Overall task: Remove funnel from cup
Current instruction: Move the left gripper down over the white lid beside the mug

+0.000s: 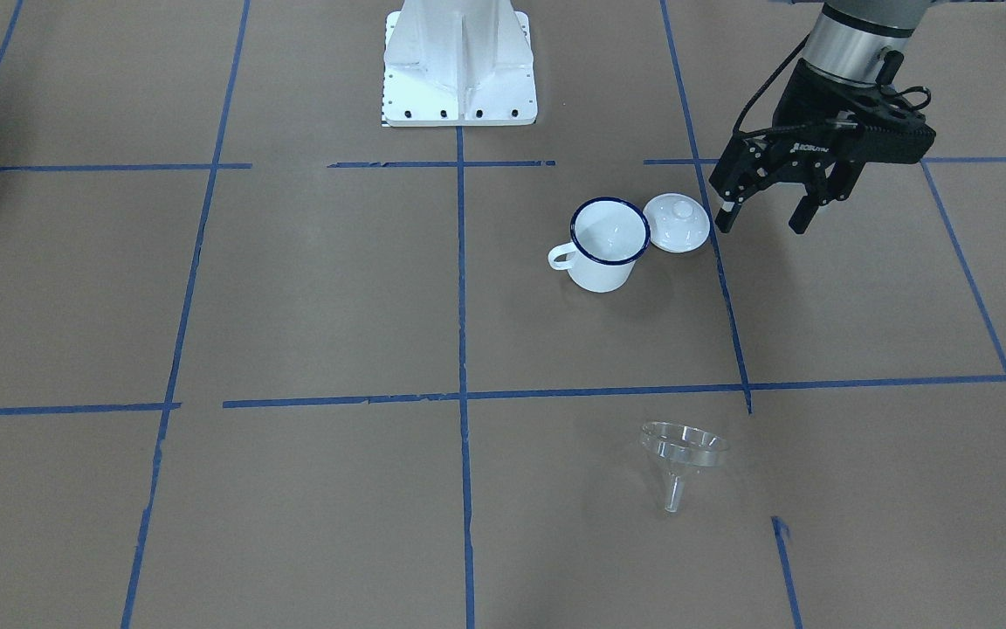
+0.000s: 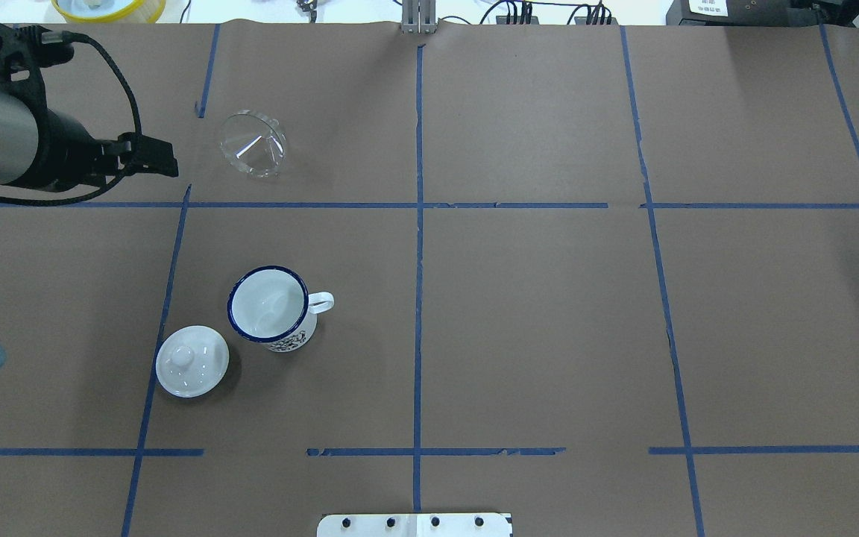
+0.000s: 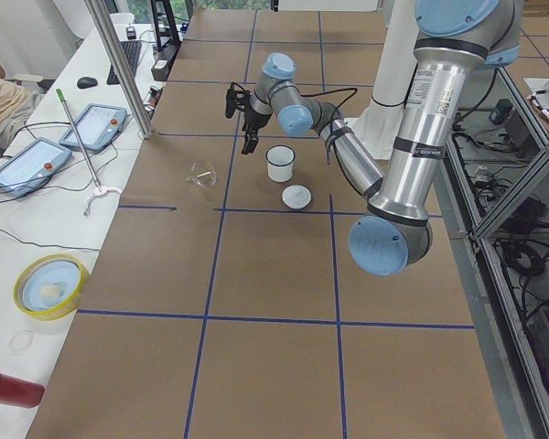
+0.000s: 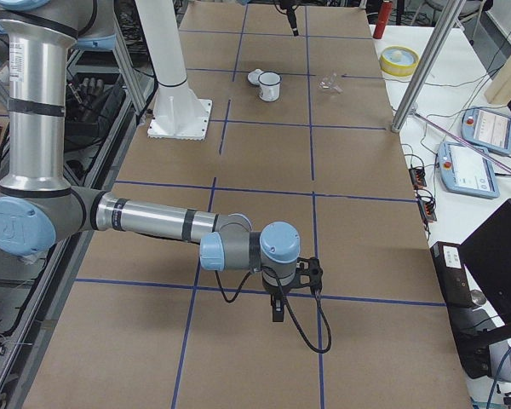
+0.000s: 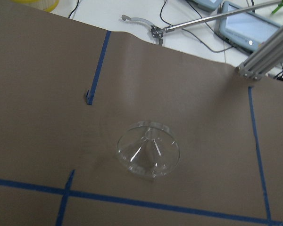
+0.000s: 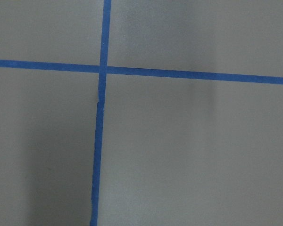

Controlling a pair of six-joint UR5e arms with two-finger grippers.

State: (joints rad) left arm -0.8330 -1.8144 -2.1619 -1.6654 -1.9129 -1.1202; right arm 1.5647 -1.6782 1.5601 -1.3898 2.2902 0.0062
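Table (image 1: 311,297): brown paper with a blue tape grid is covering the whole top.
Right arm (image 4: 145,217): reaching out low over a bare patch, far from the mug.
Left arm (image 1: 852,44): coming in over the table on the lid's side.
Left gripper (image 1: 762,218): hovering high over the table, fingers spread apart and holding nothing.
Right gripper (image 4: 277,305): only showing in the side view, so I can't tell if the fingers are apart or together.
Mug (image 1: 608,246): white enamel with a dark blue rim, standing upright.
Lid (image 1: 676,223): round and white, lying knob-up just beside the mug, opposite the handle.
Funnel (image 1: 682,450): clear plastic, out of the mug and lying tipped on its side on the table. It's sitting well apart from the mug, across a tape line, with nothing touching it.
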